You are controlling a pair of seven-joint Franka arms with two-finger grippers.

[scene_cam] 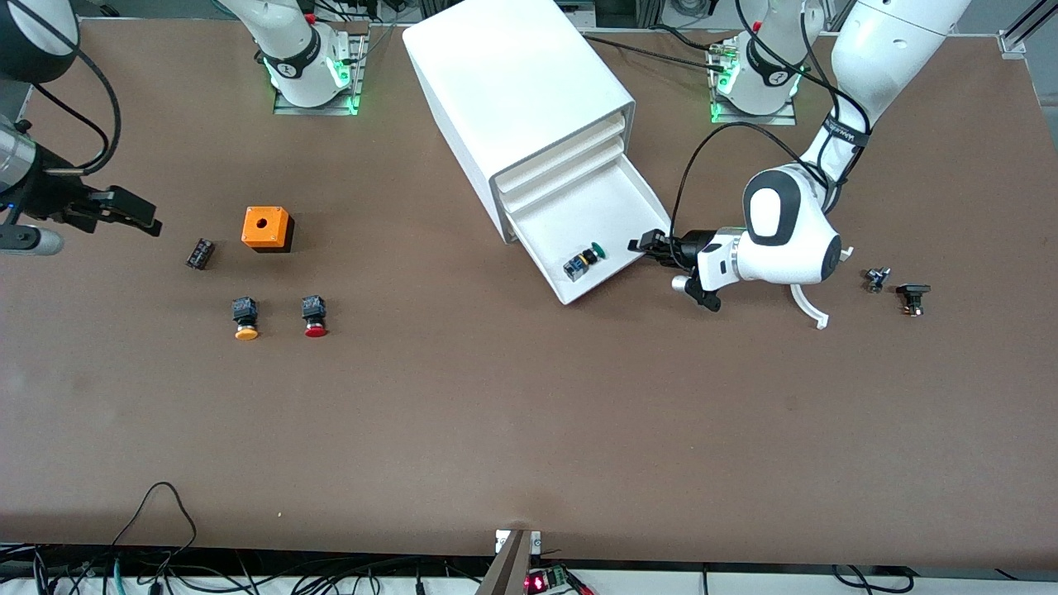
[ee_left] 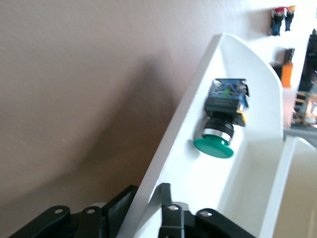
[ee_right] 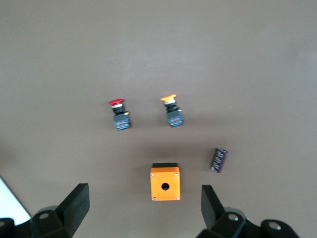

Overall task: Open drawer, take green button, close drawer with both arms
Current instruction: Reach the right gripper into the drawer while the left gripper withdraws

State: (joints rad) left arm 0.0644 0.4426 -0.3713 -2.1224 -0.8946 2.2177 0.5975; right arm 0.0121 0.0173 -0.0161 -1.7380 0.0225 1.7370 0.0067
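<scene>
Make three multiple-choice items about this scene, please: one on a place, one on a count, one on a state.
1. Where does the green button lie?
A. in the open lowest drawer
B. on the table beside the orange box
C. on top of the cabinet

2. How many capped buttons lie on the table near the orange box?
A. one
B. two
C. four

3. How is the right gripper?
A. shut on the green button
B. open and holding nothing
C. shut on the drawer

Answers: 1 A, the left wrist view shows it inside the tray. 2 B, the orange-capped button and the red-capped button. 3 B, its fingers are spread above the table near the orange box.
</scene>
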